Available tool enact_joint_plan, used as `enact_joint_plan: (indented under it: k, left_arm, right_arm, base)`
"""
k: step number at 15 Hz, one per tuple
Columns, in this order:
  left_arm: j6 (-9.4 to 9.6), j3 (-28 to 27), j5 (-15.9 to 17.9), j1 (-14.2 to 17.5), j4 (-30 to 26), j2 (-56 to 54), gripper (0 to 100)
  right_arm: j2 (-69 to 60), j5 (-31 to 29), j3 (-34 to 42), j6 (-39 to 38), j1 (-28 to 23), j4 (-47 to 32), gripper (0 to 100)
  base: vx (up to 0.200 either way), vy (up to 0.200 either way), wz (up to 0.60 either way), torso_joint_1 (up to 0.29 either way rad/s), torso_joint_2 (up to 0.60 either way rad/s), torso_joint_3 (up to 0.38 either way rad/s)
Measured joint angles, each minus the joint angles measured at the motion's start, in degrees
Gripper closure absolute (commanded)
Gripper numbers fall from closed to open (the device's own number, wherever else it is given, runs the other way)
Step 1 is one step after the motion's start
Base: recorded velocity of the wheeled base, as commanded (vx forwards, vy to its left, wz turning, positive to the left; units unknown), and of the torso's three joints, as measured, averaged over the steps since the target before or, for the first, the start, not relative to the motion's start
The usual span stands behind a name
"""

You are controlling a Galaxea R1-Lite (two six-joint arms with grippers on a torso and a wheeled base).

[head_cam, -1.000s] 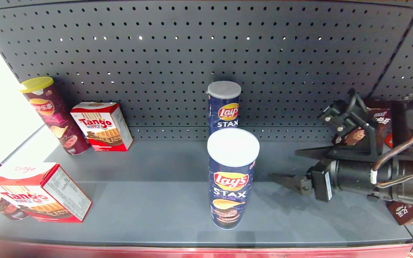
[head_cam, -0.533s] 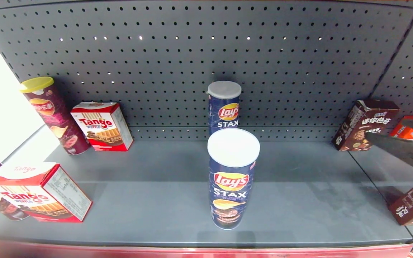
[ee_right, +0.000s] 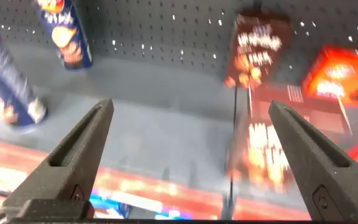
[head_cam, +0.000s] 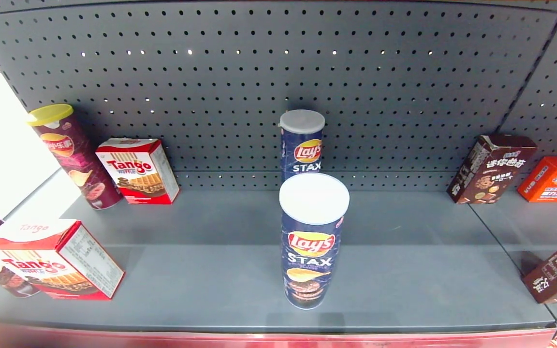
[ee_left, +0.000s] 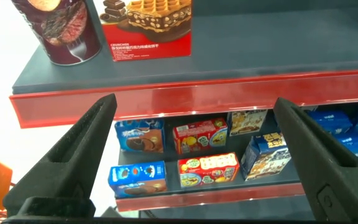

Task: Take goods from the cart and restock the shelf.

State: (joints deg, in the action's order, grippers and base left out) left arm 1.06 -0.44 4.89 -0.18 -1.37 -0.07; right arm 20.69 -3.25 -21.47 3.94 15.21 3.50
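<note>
Since the earlier head frames the right arm, which reached in over the shelf with spread fingers beside the front can, has pulled out toward the robot's right; both cans stand where they were. Head view: the tall dark-blue cardboard chip can with white plastic lid [head_cam: 313,241] stands upright on the grey metal shelf [head_cam: 404,270], label forward, directly in front of a matching dark-blue can with grey lid [head_cam: 301,145] at the pegboard. Left wrist view: the left gripper [ee_left: 193,102] is spread wide with nothing between its fingers. It sits below the shelf's red front lip [ee_left: 197,96], with small snack boxes [ee_left: 207,169] on lower shelves ahead of its tips. Right wrist view: the right gripper [ee_right: 191,104] is likewise spread and empty. The blue cans lie ahead of it and off toward the robot's left, and a dark-brown biscuit box [ee_right: 260,50] lies ahead, nearer its other finger. Judgement: placement looks finished and the step in hand is retreat toward the cart for the next item. Do it well by backing straight out, fingers kept spread, clear of the brown box and the front can. The can is tall and narrow, so a brush could topple it.
</note>
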Motion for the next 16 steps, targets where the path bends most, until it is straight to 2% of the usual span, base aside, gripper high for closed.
enact_joint_plan:
  k: [4, 7, 9, 12, 13, 16]
  left_arm:
    - [0.09, 0.0, -0.02, 0.0, 0.04, 0.0, 0]
    - [0.11, 0.0, -0.02, 0.0, 0.06, 0.0, 0]
    - [0.02, 0.02, -0.1, 0.0, 0.06, 0.0, 0]
    - [-0.02, 0.02, -0.07, 0.0, 0.06, 0.0, 0]
    - [-0.02, 0.02, -0.05, 0.0, 0.06, 0.0, 0]
    - [-0.06, 0.02, -0.05, 0.02, 0.06, 0.0, 0]
  right_arm:
    - [-14.79, -0.73, 9.62, 0.0, 0.9, -6.58, 0]
    - [-19.04, -0.57, 16.43, 0.13, 1.56, -6.21, 0]
    - [-20.07, 1.49, 18.52, 0.22, 1.73, -5.81, 0]
    - [-20.03, -0.4, 19.13, -0.06, 1.18, -5.85, 0]
    - [-19.01, -0.66, 19.16, -0.06, 0.44, -5.79, 0]
    - [-16.12, -0.87, 19.27, -0.2, -7.28, -5.44, 0]
  base:
    - [0.0, 0.0, 0.0, 0.0, 0.0, 0.0]
    - [0.0, 0.0, 0.0, 0.0, 0.0, 0.0]
    - [0.0, 0.0, 0.0, 0.0, 0.0, 0.0]
    - [0.0, 0.0, 0.0, 0.0, 0.0, 0.0]
    - [0.0, 0.0, 0.0, 0.0, 0.0, 0.0]
    - [0.0, 0.0, 0.0, 0.0, 0.0, 0.0]
